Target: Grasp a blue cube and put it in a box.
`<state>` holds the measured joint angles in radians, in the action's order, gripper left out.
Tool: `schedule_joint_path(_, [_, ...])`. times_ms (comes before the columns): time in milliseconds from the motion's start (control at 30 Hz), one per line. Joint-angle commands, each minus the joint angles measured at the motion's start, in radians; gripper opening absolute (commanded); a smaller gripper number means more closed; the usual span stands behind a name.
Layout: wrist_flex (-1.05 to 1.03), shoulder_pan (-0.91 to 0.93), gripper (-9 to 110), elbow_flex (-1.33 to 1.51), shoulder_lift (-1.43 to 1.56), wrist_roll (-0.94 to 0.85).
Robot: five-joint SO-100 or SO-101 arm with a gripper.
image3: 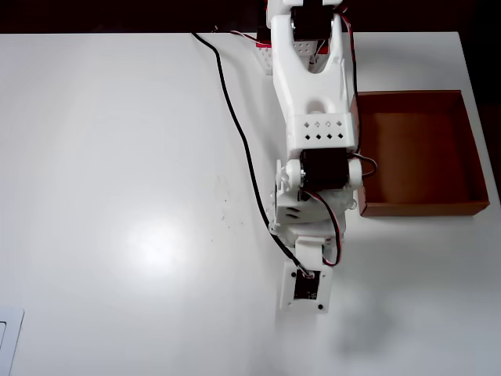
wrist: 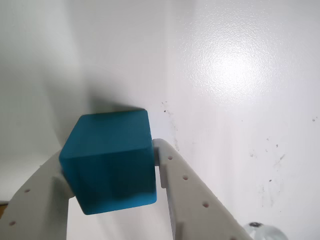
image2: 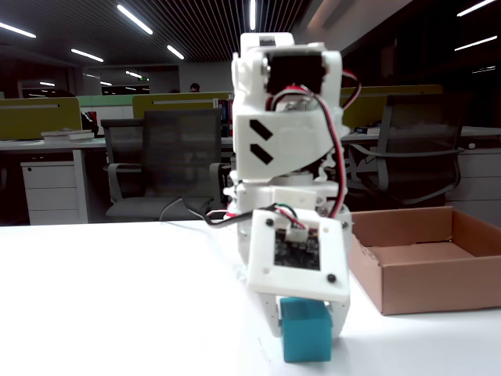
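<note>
The blue cube [wrist: 109, 162] sits between the two white fingers [wrist: 187, 195] of the hand [wrist: 107, 175], which is clenched on it: in the wrist view one finger presses its right face and the other its lower left edge. The cube is in the lower left part of that view, one corner turned toward the camera, with its dark shadow falling up and to the left on the white surface behind it.

In the fixed view the cube [image2: 306, 330] is at the bottom of the arm, near the front edge of the counter [image2: 117, 298]. Whether it rests on the counter or hangs just clear of it cannot be told. The hand [image2: 305, 325] grips it from above, and a white plate carrying a small dark circuit board [image2: 297, 248] hangs just over it, hiding the top of the cube. In the overhead view the cube is hidden under that same plate and board [image3: 306, 287].

The white arm [image3: 315, 110] reaches from the far edge of the counter toward the near side in the overhead view, with a black cable [image3: 235, 125] trailing down its left side.

The box [image3: 421, 153] is open brown cardboard, standing on the counter just to the right of the arm and farther back than the cube, well apart from it. In the fixed view the box [image2: 427, 262] lies to the right of the cube with its open top showing.

Behind the counter in the fixed view are dark office chairs [image2: 168, 157] and desks.
</note>
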<state>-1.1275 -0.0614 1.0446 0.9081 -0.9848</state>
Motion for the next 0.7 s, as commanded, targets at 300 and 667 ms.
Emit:
schedule_joint_path(300, [0.023,-0.009,13,-0.02,0.12,0.038])
schedule_joint_path(667, [-0.052,-0.037,13,0.037,0.328,0.067])
